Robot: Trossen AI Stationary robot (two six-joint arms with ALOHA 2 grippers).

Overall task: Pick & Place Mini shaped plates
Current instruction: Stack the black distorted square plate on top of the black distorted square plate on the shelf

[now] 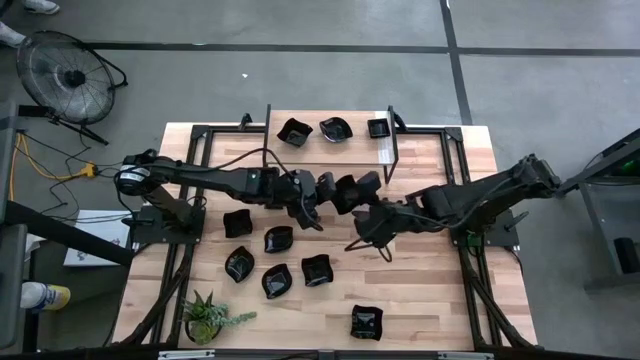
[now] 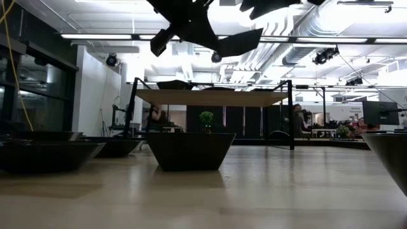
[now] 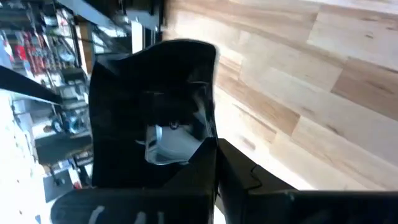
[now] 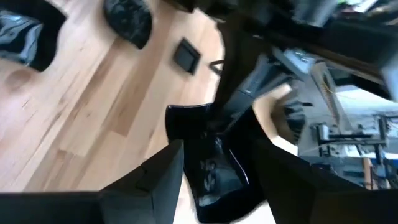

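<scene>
My left gripper (image 1: pixel 322 197) is over the middle of the table, shut on a glossy black mini plate (image 1: pixel 352 190) that is lifted clear. That plate shows left of centre in the left wrist view (image 3: pixel 155 81) and shows tilted near the top of the low view (image 2: pixel 238 41). My right gripper (image 1: pixel 368 218) is open right beside it, and its fingers (image 4: pixel 155 180) stand on either side of the plate (image 4: pixel 214 168); I cannot tell whether they touch. Several more black plates (image 1: pixel 278 238) rest on their bases on the table, and three plates (image 1: pixel 336 129) sit on a raised shelf. My left gripper pinches the plate by its rim (image 3: pixel 199 146) on the side toward the table's left, and the fingers come at it slanting down from that side. The plate is lifted clear of the table and tilted.
A raised wooden shelf on dark posts (image 1: pixel 392 140) stands at the far edge. A small green potted plant (image 1: pixel 205 316) sits at the near left corner, and one plate (image 1: pixel 366 321) lies alone near the near edge. Bare wood lies at the near right.
</scene>
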